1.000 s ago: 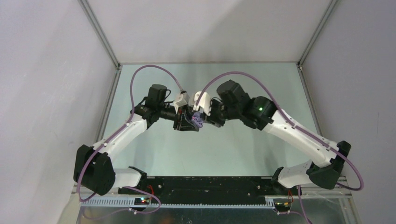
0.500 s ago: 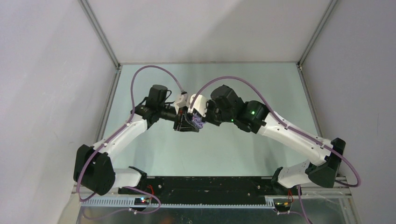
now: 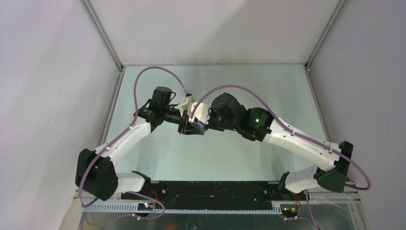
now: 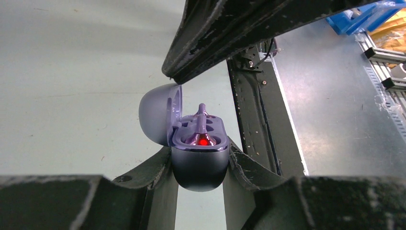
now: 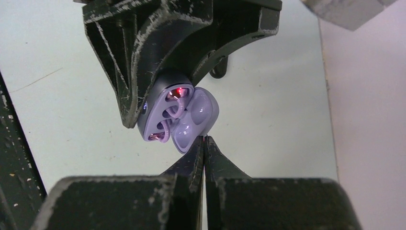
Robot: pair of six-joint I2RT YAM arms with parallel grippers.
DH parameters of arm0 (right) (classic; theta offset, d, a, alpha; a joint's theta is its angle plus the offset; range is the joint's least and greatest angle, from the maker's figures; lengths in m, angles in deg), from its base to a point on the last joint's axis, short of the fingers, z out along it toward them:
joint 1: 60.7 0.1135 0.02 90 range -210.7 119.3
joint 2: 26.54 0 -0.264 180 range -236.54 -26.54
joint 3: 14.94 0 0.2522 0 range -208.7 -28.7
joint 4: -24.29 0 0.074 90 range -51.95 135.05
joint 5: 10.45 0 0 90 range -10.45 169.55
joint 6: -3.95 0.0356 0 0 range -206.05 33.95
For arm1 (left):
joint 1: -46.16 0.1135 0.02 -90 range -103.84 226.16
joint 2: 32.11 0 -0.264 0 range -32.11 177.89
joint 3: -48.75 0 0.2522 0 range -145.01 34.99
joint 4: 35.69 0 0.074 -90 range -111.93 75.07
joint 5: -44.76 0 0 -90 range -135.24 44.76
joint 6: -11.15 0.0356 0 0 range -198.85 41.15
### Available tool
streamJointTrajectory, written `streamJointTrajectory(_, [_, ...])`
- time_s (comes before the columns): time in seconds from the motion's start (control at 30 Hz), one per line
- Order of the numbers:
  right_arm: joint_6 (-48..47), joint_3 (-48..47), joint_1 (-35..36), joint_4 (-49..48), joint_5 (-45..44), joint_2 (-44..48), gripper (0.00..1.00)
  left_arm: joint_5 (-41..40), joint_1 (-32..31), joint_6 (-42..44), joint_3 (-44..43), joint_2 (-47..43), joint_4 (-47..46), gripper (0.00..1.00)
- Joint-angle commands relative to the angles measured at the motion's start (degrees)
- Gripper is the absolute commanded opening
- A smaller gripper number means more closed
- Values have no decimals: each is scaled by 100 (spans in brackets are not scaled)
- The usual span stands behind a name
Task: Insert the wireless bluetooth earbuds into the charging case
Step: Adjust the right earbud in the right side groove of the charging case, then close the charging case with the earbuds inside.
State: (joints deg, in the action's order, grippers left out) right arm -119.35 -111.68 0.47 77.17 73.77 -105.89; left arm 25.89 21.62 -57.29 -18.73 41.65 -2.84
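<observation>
Right gripper (image 5: 203, 143) just pinched shut, empty, at the open lid (image 5: 200, 115) of the rounded lilac-grey plastic charging case (image 5: 158, 117), which the left gripper (image 4: 198, 155) clamps; lid-closing probably follows.

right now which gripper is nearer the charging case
Left. The left gripper clamps the charging case body between its fingers. The right gripper, shut, has its tips at the rim of the open lid; contact is unclear.

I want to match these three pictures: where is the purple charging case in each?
Top external: the charging case is at centre, small and mostly hidden.
Left wrist: case at lower centre, its lid open leftward.
Right wrist: case at centre.
Shared landmark: its red light, seen in both wrist views.
</observation>
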Motion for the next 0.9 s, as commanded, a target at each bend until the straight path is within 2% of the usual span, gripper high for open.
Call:
streamJointTrajectory(0.0, [-45, 3, -81, -216, -218, -10, 1, 107, -39, 162, -284, -102, -90, 0])
streamJointTrajectory(0.23, [331, -83, -589, -165, 1060, 377, 1, 116, -38, 173, -277, -99, -93, 0])
streamJointTrajectory(0.43, [322, 27, -680, -279, 928, 78, 1, 136, -42, 173, -291, -91, -88, 0])
streamJointTrajectory(0.63, [374, 32, -741, -264, 1378, -380, 0, 181, -43, 219, -295, -141, -47, 0])
streamJointTrajectory(0.87, [330, -77, -772, 141, 2632, -174, 0, 118, -51, 225, -285, -175, -37, 0])
